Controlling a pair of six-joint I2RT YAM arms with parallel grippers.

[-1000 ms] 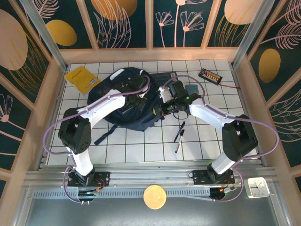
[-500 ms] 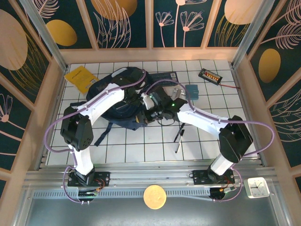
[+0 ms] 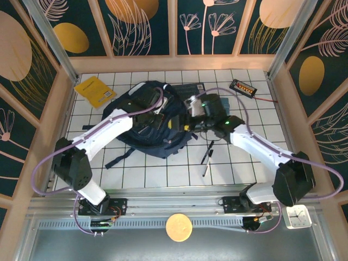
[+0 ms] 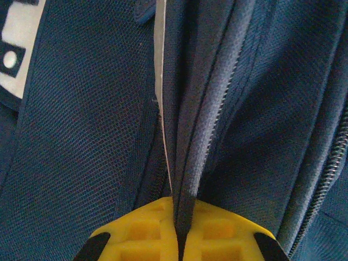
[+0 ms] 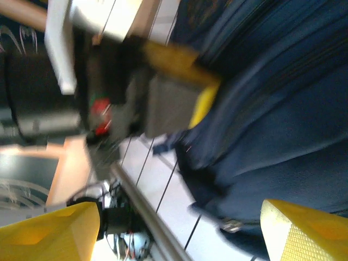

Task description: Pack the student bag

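Observation:
The student bag [image 3: 163, 138], a navy-blue backpack, lies in the middle of the tiled table. My left gripper [image 3: 154, 120] sits on top of it. In the left wrist view its yellow fingers [image 4: 136, 239] are shut on a raised fold of the student bag [image 4: 81, 136] along a zipper seam. My right gripper [image 3: 188, 122] hangs at the bag's right edge. In the blurred right wrist view the right gripper [image 5: 176, 234] is open with nothing between its fingers, beside the student bag [image 5: 283, 109] and facing the left gripper [image 5: 168, 92].
A yellow notebook [image 3: 95, 91] lies at the back left. A dark book [image 3: 187, 87] lies behind the bag. A black battery holder [image 3: 242, 87] lies at the back right. Two pens [image 3: 206, 155] lie right of the bag. Wooden walls enclose the table.
My right gripper has opened and risen. The bag has shifted and spread out. My left gripper stays shut on the fold.

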